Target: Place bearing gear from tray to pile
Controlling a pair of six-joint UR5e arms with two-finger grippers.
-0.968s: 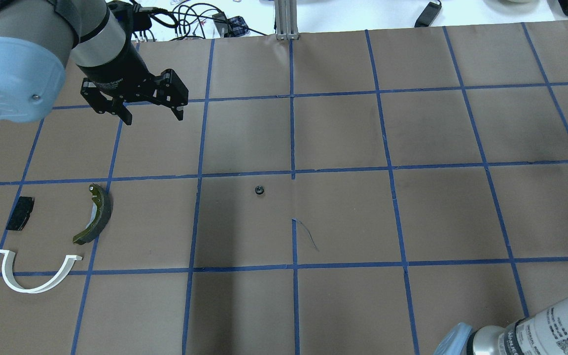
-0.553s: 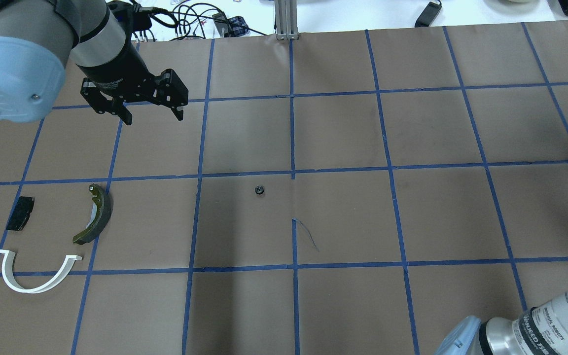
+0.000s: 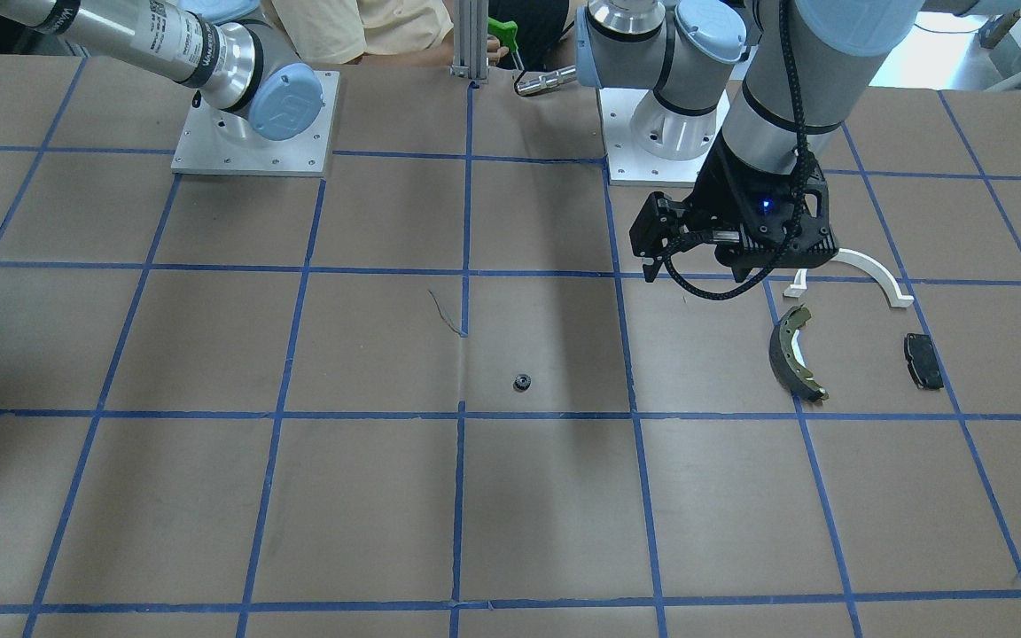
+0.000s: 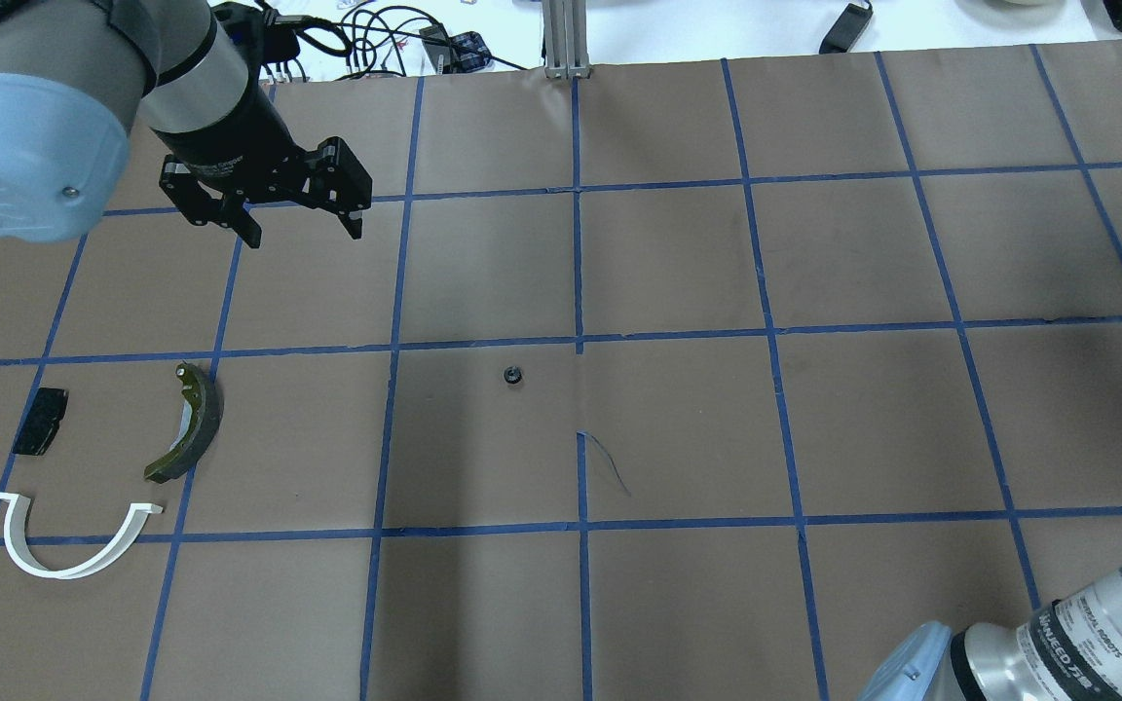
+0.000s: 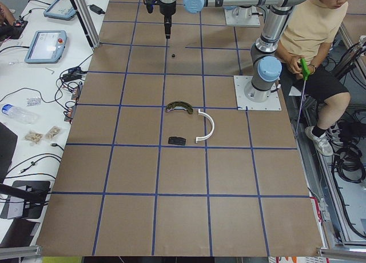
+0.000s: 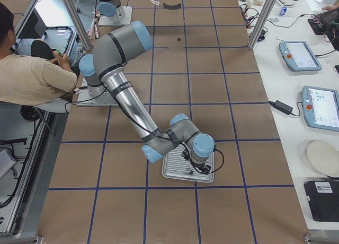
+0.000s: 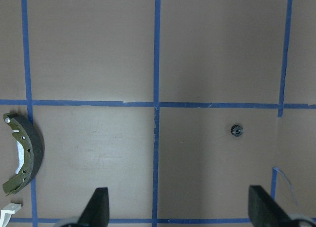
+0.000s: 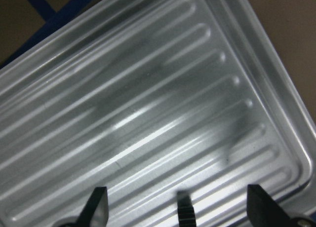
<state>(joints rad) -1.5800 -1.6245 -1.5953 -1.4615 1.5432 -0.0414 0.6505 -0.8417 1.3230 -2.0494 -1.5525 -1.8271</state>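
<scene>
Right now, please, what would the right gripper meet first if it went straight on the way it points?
Likely the small dark gear between its open fingers, on the ribbed metal tray; depth is unclear.

Nothing can be read: the printed label and square codes on the right arm are too blurred.

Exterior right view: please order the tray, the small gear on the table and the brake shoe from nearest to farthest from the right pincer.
1. tray, directly beneath the right pincer, near end.
2. small gear, alone, farther up the view.
3. brake shoe, far end, beyond the gear.
</scene>
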